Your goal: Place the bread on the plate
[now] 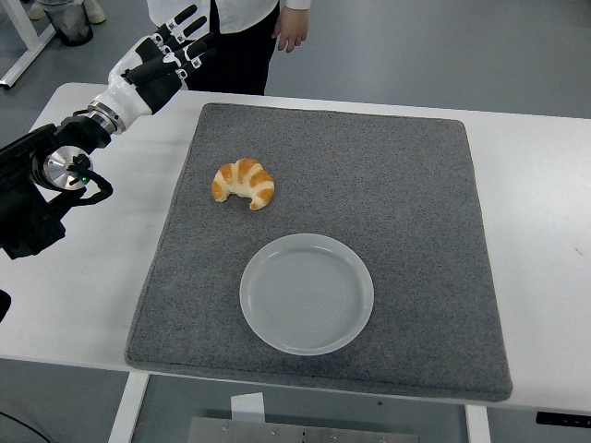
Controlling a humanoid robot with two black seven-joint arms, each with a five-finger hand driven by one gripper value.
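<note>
A golden croissant (245, 183) lies on the grey mat (369, 166), left of its middle. An empty white plate (307, 293) sits on the mat just below and to the right of the croissant. My left hand (174, 53) is raised over the table's far left corner, well up and left of the croissant, fingers spread and holding nothing. The right arm does not show.
The mat covers most of the white table (526, 175). A person in a white top and dark trousers stands at the far edge, one hand (291, 28) hanging near the mat's far side, close to my left hand.
</note>
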